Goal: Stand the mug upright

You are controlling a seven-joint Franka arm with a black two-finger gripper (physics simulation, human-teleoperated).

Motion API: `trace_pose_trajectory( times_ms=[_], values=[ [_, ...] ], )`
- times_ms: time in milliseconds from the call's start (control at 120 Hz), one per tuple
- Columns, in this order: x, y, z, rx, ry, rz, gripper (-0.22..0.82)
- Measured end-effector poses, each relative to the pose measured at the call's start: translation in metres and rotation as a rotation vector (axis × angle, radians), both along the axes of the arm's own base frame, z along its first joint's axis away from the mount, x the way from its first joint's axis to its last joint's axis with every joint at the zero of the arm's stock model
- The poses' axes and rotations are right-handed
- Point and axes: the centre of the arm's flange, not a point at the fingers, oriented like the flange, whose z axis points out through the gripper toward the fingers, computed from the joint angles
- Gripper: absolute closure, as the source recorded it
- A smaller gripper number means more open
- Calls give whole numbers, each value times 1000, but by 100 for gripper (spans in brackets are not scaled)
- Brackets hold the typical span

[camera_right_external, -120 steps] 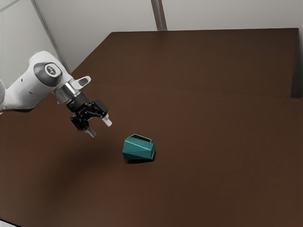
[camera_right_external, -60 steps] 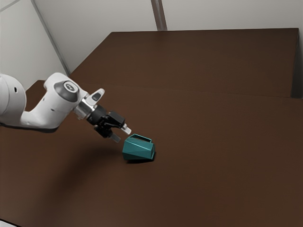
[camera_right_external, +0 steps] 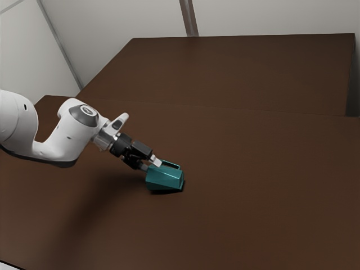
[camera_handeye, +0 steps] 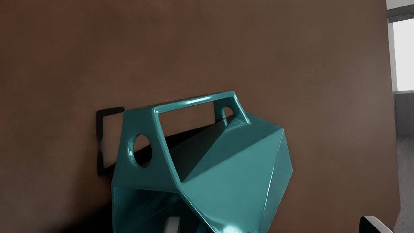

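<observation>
Mug [camera_handeye: 236, 168] is on its side on the table [camera_right_external: 253, 169], just ahead of my end effector [camera_right_external: 151, 165], mouth [camera_handeye: 136, 207] my way. I'm open, w/ one finger [camera_handeye: 172, 225] at the mouth, one outside, prob. b/c pinching the wall gives tipping leverage.

A brown table [camera_right_external: 253, 146] is spread beneath the pincer [camera_right_external: 151, 165]. Pale walls [camera_right_external: 270, 17], crossed by a grey-brown strip [camera_right_external: 189, 17], are seen well apart from the pincer. Past the table's edge, a bright window [camera_handeye: 404, 55] and grey floor [camera_handeye: 406, 168] are revealed, also away from it.
</observation>
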Motion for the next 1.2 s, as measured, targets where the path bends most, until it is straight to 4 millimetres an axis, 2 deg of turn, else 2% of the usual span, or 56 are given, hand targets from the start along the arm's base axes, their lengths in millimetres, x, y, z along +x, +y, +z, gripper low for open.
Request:
trace_pose_trajectory(
  times_ms=[167,342,500,717,867,1042,1200],
  values=[
    [-8,-4,-7,-48,9,-35,8],
    [-10,-8,-6,-75,-5,-65,31],
    [-10,-10,3,-81,-34,-87,44],
    [-8,-15,7,-87,-59,-110,67],
    [-7,-18,8,-93,-75,-115,74],
    [-6,-22,11,-94,-93,-125,77],
    [-5,-24,27,-78,-131,-140,78]
  ],
)
